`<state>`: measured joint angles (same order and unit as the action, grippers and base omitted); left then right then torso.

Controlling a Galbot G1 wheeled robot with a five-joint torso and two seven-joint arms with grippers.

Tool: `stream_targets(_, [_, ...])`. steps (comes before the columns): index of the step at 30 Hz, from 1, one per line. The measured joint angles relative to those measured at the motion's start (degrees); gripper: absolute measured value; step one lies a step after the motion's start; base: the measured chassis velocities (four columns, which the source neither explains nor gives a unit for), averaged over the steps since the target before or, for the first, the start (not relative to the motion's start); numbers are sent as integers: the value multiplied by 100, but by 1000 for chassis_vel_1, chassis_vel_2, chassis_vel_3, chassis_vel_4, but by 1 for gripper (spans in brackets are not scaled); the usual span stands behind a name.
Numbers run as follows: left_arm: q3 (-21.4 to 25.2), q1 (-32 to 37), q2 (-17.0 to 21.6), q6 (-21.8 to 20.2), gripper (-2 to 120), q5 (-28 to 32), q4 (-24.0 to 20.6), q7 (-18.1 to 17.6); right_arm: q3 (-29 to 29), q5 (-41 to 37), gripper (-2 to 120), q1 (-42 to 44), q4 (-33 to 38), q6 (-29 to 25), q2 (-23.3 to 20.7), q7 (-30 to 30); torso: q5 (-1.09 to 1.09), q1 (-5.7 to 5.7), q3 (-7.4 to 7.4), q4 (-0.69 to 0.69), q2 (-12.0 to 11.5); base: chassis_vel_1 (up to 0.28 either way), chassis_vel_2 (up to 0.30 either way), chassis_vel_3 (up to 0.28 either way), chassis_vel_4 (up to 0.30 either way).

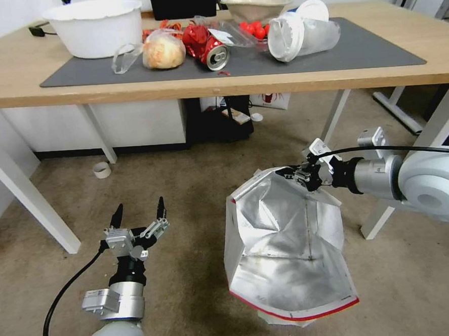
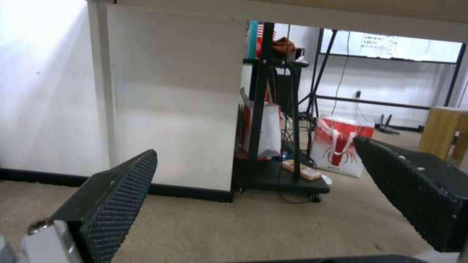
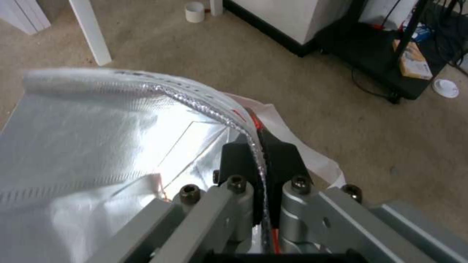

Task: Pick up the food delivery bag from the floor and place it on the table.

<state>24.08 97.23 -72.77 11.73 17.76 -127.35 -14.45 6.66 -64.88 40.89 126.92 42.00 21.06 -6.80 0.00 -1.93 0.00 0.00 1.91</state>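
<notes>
The food delivery bag [image 1: 285, 250] stands open on the floor [image 1: 186, 201], its silver foil lining facing up and a red-edged white rim at the near side. My right gripper [image 1: 295, 174] is shut on the bag's far top rim; in the right wrist view the foil edge [image 3: 214, 113] runs between its pinched fingers [image 3: 283, 157]. My left gripper [image 1: 138, 214] hangs open over bare floor to the bag's left, holding nothing, its fingers [image 2: 117, 204] wide apart. The table [image 1: 6, 75] with its dark grey mat [image 1: 369, 47] stands just beyond.
On the mat lie a white bowl [image 1: 96, 26], bagged bread [image 1: 162, 51], a red can [image 1: 212, 54], tomatoes [image 1: 256, 30] and a tipped plastic cup [image 1: 302, 34]. White table legs [image 1: 28, 195] flank the floor space. A tape roll [image 1: 101, 169] and black cart [image 1: 221, 122] sit under the table.
</notes>
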Motion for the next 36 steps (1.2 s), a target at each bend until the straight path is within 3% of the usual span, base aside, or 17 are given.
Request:
stream_targets(20, [-44,-46,14,373,100,184,124,-51,18,224,0,130,-29,0,14,-71,0,0,5,0,9,0,0,0,0])
stream_targets(36, [1,45,38,420,100,191,72,102,252,161,0,308,154,0,-36,-72,0,-23,316,0,345,0,0,0,0])
